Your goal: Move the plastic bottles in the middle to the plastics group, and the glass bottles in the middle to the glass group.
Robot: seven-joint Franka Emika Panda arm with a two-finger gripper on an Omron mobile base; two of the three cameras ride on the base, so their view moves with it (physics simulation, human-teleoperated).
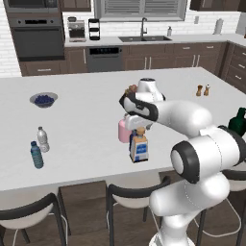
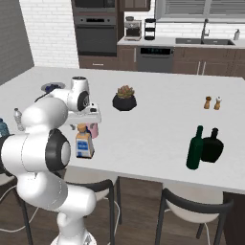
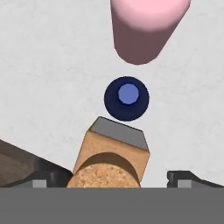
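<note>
My gripper is open and hangs straight above the square tan bottle, its fingertips standing on either side of the tan cork top. That bottle, with its blue-white label, stands upright near the island's front edge. Just past it stands the dark navy-blue bottle, and beyond that the pale-pink bottle. The clear water bottle and the teal-blue one stand together at the left. The tall dark green bottle stands at the right.
A squat black bottle stands beside the green one. A potted plant, salt and pepper shakers and a bowl of blue fruit sit further back on the white island. Stools line its front edge.
</note>
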